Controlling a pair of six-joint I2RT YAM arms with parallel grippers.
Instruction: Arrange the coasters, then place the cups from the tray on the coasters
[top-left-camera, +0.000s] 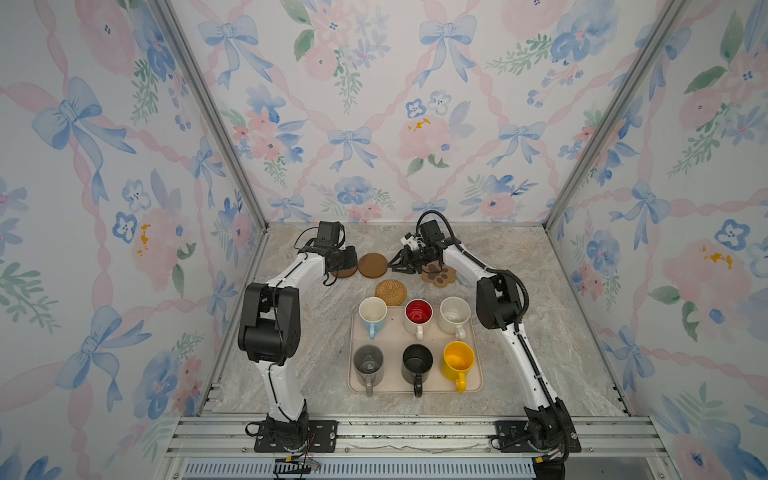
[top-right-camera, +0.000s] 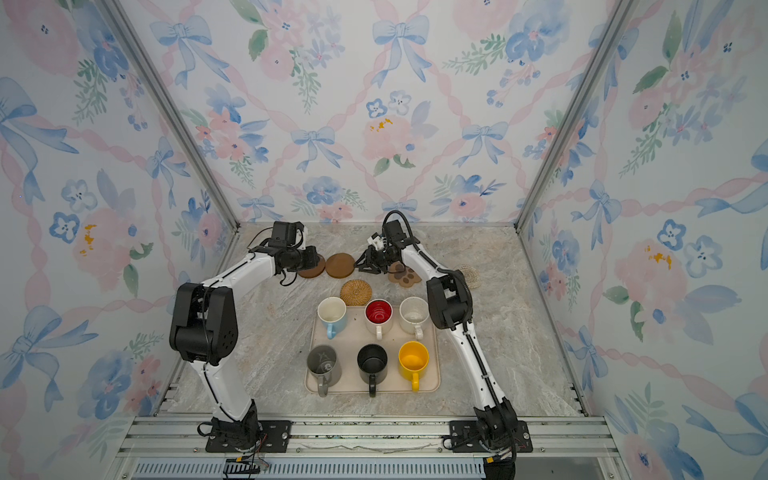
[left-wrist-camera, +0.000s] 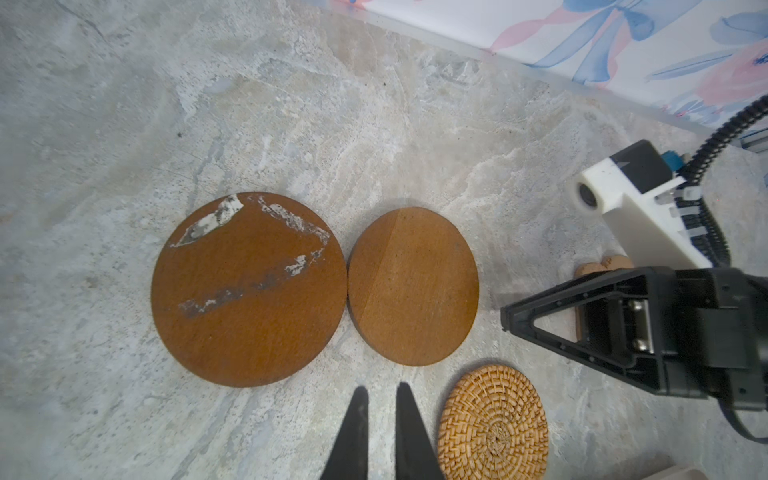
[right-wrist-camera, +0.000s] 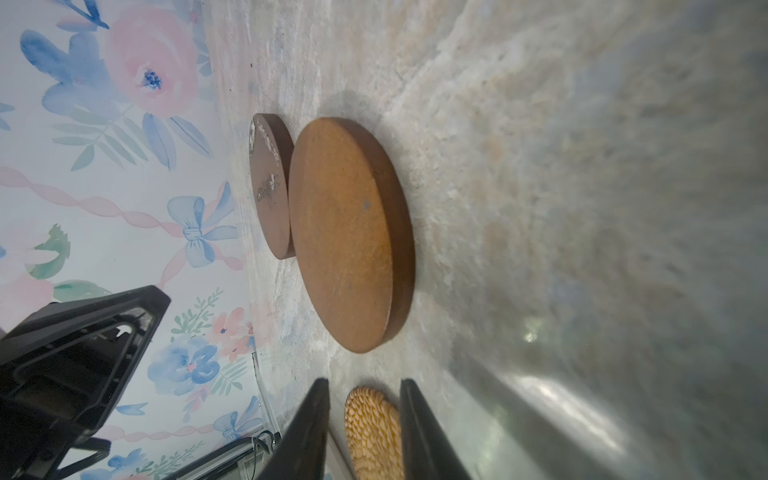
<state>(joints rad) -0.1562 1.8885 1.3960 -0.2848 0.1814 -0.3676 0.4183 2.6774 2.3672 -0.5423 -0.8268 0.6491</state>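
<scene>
Coasters (top-left-camera: 372, 264) crowd mid-frame; left gripper (left-wrist-camera: 380, 388) pressed together, right gripper (right-wrist-camera: 363, 382) spread, empty: best slide them well apart, leaving room for cups (top-left-camera: 419, 312).

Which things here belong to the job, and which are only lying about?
Job: scuffed brown disc, lighter brown disc, woven rattan round, brown paw-shaped mat, cream crocheted round; flat beige tray; light blue mug, white mug with red inside, speckled cream mug, grey mug, black mug, yellow mug.
Not job: marbled tabletop, floral wallpaper, aluminium frame.
</scene>
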